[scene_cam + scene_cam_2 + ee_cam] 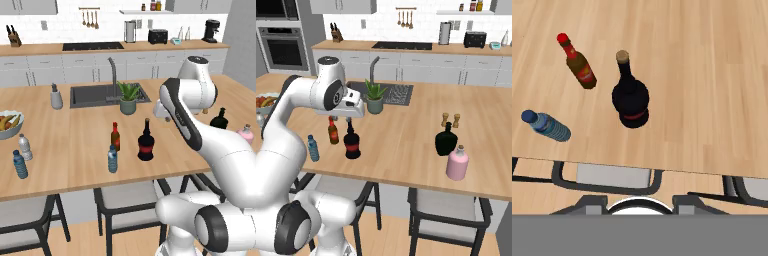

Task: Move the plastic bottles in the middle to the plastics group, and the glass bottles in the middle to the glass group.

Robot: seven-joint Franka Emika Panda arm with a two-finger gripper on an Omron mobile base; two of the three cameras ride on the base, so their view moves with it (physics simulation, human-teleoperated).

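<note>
Wooden counter (pixel 75 145) spans simulated kitchen, sink (pixel 92 95) and plant (pixel 128 97) behind. Three bottles upright mid-counter near front edge: black bottle (pixel 145 141), brown bottle (pixel 115 136) beside it, blue bottle (pixel 112 159) nearest edge. Plastics group (pixel 21 156) stands well apart at left, by fruit bowl (pixel 7 125); glass group (pixel 452 149) at right, near shakers (pixel 450 120). Gripper (pixel 349 119) hangs above black bottle, holding nothing; jaw gap cannot be told.

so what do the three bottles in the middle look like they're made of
Black bottle: likely glass, dark, opaque, glossy, long neck, red label.
Brown bottle: probably glass, amber, red cap.
Blue bottle: looks like thin plastic, translucent, ribbed sides.
</note>
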